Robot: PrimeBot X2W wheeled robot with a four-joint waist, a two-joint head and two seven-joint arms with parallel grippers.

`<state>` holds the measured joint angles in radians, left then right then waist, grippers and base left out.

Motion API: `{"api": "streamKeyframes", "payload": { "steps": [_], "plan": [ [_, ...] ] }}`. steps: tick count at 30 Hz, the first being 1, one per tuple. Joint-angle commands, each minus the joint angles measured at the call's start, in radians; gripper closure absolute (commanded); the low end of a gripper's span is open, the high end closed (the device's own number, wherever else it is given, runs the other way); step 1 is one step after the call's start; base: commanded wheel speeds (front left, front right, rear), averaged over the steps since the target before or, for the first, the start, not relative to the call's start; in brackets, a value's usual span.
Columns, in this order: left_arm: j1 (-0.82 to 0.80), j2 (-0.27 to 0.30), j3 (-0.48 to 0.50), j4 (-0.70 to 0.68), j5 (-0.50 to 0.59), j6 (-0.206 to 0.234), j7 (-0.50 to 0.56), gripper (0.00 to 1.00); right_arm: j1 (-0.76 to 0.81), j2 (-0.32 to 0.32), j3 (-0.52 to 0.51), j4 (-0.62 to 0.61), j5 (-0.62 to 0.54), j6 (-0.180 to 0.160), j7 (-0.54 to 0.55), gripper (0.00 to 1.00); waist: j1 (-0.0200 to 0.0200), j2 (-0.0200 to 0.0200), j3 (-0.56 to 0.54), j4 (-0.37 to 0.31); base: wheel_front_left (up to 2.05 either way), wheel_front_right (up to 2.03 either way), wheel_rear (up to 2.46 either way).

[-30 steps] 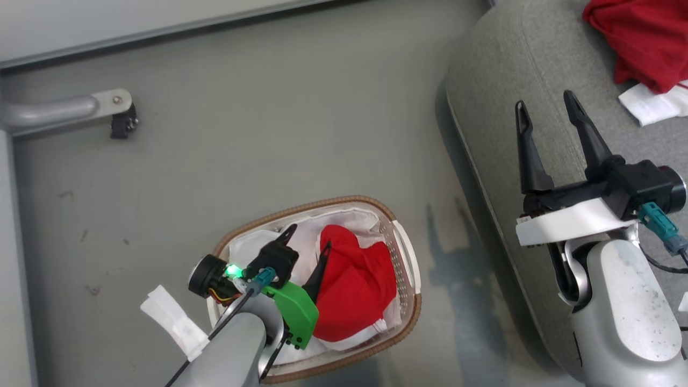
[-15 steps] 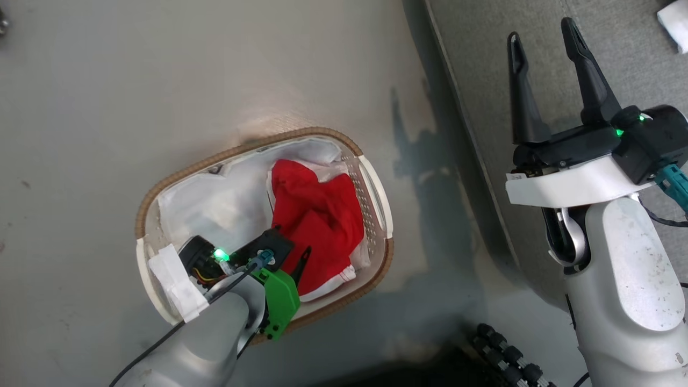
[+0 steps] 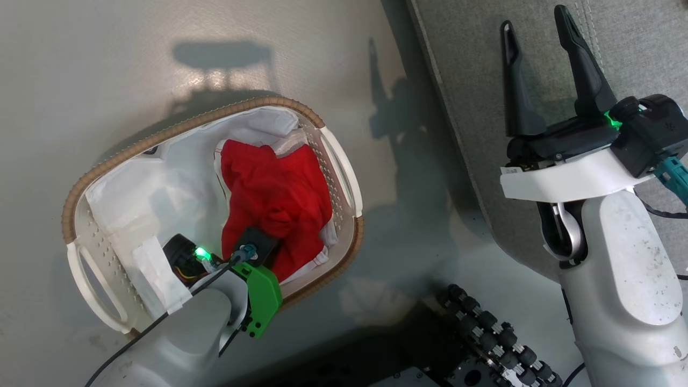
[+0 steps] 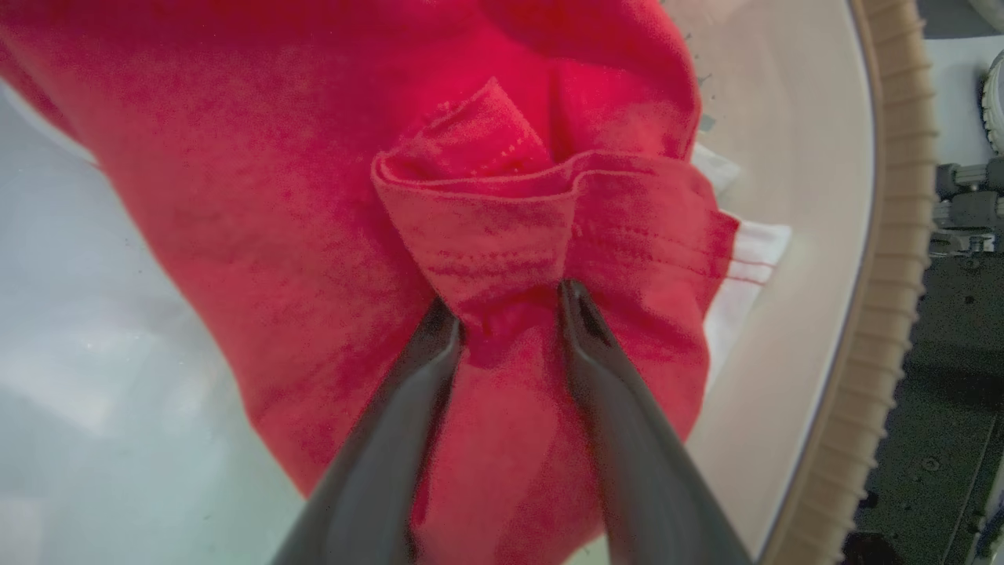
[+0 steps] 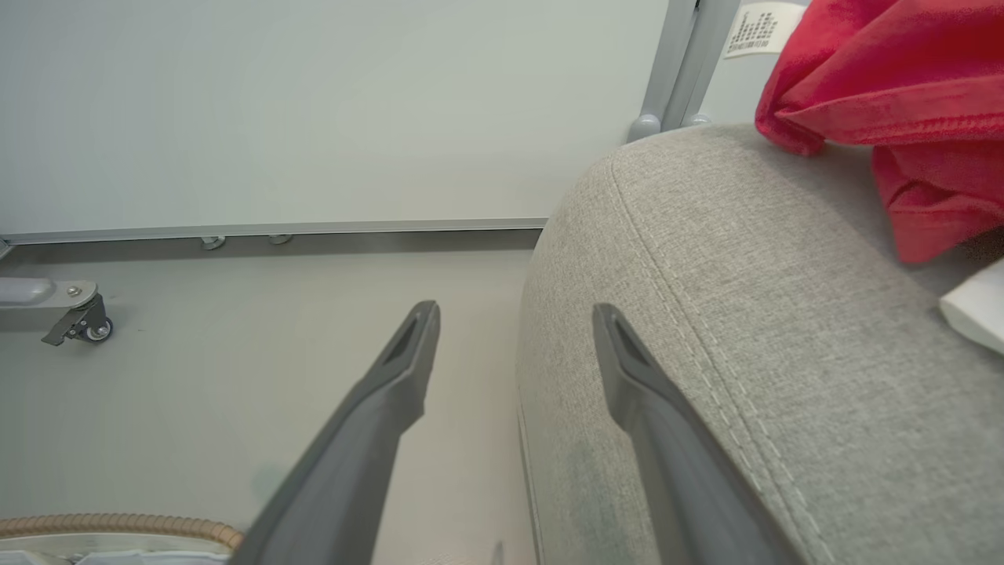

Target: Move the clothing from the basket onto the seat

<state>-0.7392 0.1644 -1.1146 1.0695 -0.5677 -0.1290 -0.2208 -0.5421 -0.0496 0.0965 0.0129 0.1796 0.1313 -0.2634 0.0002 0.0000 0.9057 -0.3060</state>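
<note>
The clothing [image 3: 274, 193] is a red garment with white trim, bunched in the right half of the basket [image 3: 177, 126], which has a white liner. My left gripper [image 4: 510, 310] reaches down into the basket, its two dark fingers pinching a stitched fold of the clothing [image 4: 486, 235]. In the head view its wrist covers the fingertips. My right gripper [image 3: 535, 19] hovers open and holds nothing above the edge of the grey seat [image 3: 634, 43]. In the right wrist view another red garment [image 5: 902, 94] lies on the seat [image 5: 745, 353], beyond the right gripper [image 5: 515, 312].
The basket stands on the grey floor [image 3: 107, 54], left of the seat's rounded edge. My dark base with a black roller wheel sits at the bottom. A metal leg with a caster [image 5: 78, 322] stands by the pale wall. A white cloth [image 5: 976, 306] lies on the seat.
The camera has tilted, so the basket sits higher and further left in view. My left gripper has sunk into the basket and closed its fingers on a fold of red fabric. The right gripper stays open.
</note>
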Motion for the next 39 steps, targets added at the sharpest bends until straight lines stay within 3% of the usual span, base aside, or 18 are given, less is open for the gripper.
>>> {"api": "streamKeyframes", "payload": {
  "steps": [1,9,19,32,39],
  "plan": [
    [-0.016,0.010,-0.015,-0.003,-0.021,-0.002,0.005,1.00,-0.003,-0.002,0.001,0.006,0.004,-0.001,-0.002,0.00,-0.0002,0.0000,0.006,-0.010,0.00,0.00,0.00],
    [-0.031,0.011,-0.076,-0.011,-0.084,-0.002,-0.019,1.00,0.007,-0.002,-0.002,0.025,-0.015,-0.001,-0.002,0.00,-0.0002,0.0000,-0.044,0.009,0.00,0.00,0.00],
    [-0.001,-0.023,-0.086,-0.062,-0.100,-0.002,-0.045,1.00,0.057,-0.002,-0.015,0.063,-0.079,-0.001,-0.002,0.00,-0.0002,0.0000,-0.212,0.070,0.00,0.00,0.00],
    [0.165,0.012,0.171,-0.362,0.048,0.026,-0.044,1.00,0.194,-0.003,-0.044,0.119,-0.157,-0.001,-0.002,0.00,-0.0002,0.0000,-0.554,0.162,0.00,0.00,0.00],
    [0.219,0.044,0.294,-0.518,0.152,0.018,-0.044,1.00,0.280,-0.003,-0.056,0.144,-0.185,-0.001,-0.002,0.00,-0.0002,0.0000,-0.705,0.196,0.00,0.00,0.00]
  ]
}}
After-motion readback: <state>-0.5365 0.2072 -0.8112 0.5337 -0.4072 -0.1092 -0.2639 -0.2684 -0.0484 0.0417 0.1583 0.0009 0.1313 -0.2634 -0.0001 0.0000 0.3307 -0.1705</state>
